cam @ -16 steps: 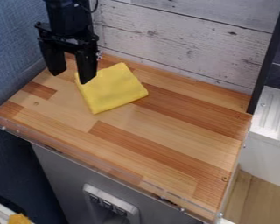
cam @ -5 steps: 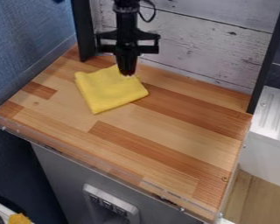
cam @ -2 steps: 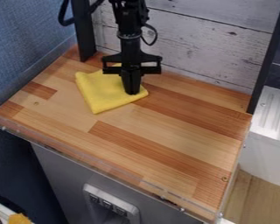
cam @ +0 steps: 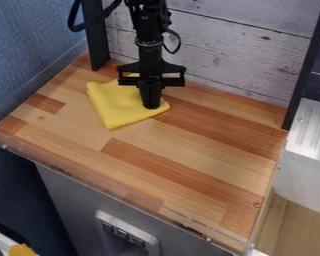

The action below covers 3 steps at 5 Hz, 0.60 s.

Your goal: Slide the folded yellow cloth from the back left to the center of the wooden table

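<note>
The tool (cam: 151,107) is narrow, fingers together, pointing down at the yellow cloth (cam: 117,107) near its right-hand corner; whether fabric is pinched, I cannot tell. From the fingertips, most of the cloth lies leftward across the wooden desk (cam: 196,135).

The gripper (cam: 151,107) (now closed) has lowered to the yellow cloth (cam: 116,106).

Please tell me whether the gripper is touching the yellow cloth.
Cannot tell: in the camera view, the gripper overlaps the yellow cloth near one corner, hiding any contact or gap.
</note>
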Available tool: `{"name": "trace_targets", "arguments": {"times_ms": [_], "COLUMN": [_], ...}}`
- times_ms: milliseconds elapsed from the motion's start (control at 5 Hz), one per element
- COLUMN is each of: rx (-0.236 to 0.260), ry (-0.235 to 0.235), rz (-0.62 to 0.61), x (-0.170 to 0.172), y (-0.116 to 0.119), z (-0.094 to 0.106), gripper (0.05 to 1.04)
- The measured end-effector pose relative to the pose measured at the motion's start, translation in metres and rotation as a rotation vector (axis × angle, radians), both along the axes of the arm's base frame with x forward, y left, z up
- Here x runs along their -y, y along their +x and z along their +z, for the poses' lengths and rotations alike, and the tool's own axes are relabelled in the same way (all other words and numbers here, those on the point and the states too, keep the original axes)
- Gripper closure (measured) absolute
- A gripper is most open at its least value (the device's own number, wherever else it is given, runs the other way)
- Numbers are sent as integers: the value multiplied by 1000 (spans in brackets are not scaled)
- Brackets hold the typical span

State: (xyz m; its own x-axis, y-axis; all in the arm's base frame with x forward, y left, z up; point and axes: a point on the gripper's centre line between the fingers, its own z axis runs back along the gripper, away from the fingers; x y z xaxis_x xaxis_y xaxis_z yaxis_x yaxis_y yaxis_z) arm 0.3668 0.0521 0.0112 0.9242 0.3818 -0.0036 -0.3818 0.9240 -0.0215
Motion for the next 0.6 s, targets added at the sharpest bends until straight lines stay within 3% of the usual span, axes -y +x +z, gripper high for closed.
{"name": "trace_targets", "arguments": {"times_ms": [600], "rx": [-4], "ry": [16], "rz": [-213], "x": [59], "y": [-2], "z": [-2], "gripper": [1020]}}
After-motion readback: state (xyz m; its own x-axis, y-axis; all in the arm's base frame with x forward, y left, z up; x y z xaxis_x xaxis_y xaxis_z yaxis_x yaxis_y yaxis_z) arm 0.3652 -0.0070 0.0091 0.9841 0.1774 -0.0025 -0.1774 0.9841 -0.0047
